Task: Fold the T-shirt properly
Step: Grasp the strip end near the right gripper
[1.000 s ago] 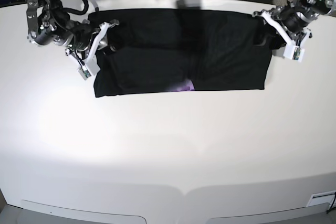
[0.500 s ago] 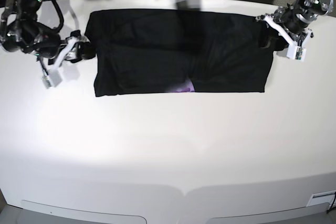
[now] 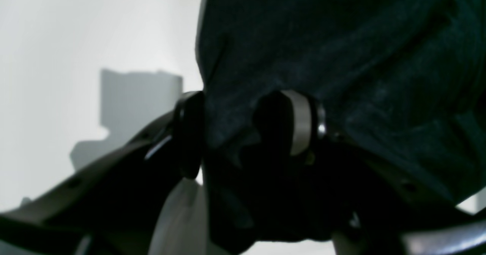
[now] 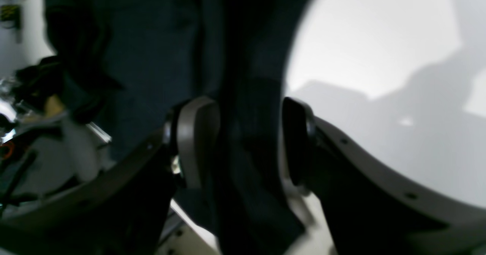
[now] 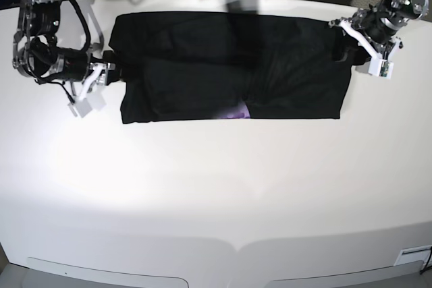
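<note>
Lying flat as a wide black rectangle across the far half of the white worktop, the T-shirt shows a small purple patch at its near edge. At the base view's right end, the left hand has its jaws spread, with the shirt's edge running between the fingers. At the opposite end, the right hand is likewise parted, one finger over the cloth and the other beside it, with a strip of shirt between them, unclamped
</note>
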`<state>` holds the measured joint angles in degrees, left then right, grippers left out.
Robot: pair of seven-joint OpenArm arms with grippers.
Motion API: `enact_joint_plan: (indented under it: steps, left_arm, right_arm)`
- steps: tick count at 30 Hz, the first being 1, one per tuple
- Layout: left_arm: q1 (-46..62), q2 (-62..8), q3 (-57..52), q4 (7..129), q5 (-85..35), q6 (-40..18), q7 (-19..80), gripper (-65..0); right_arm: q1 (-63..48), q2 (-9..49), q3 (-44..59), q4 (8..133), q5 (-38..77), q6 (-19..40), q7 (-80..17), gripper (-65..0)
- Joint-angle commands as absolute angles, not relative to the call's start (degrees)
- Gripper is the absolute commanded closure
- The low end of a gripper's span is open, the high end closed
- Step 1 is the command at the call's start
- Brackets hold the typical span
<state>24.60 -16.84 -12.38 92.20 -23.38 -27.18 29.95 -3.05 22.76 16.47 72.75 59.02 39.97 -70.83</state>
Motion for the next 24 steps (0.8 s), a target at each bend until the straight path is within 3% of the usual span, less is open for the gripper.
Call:
enact_joint_plan:
  steps: [1, 9, 11, 14, 18, 24]
  left_arm:
    - [24.77, -17.30, -12.62, 92.62, -22.96, -27.05, 30.35, -29.1]
    - [24.75, -17.32, -12.62, 92.60, -22.98, -27.05, 30.35, -29.1]
    - [24.77, -17.32, -12.62, 92.62, -22.96, -27.05, 30.35, -29.1]
    - [24.77, -17.32, -12.62, 92.62, -22.96, -27.07, 30.35, -29.1]
    - [24.80, -17.32, -12.62, 92.62, -24.47, -27.77, 30.39, -29.1]
    - [24.88, -16.67, -12.60, 92.62, -31.09, -33.36, 31.29, -29.0]
  right_arm:
    - [-2.76, 23.20, 15.27, 72.95, 58.41, 39.88, -72.66, -31.4]
    - [-2.20, 21.71, 7.44, 72.95, 59.83, 39.86, -72.38, -29.7]
    - [-2.22, 21.56, 6.59, 72.95, 59.81, 39.70, -71.18, -21.2]
    - [-2.20, 21.61, 6.94, 72.97, 59.81, 39.42, -68.62, -1.2]
    - [-2.04, 21.96, 10.26, 74.28, 59.75, 39.51, -67.18, 0.0]
    - [-1.67, 22.00, 15.86, 86.11, 58.74, 39.57, -74.46, 0.0]
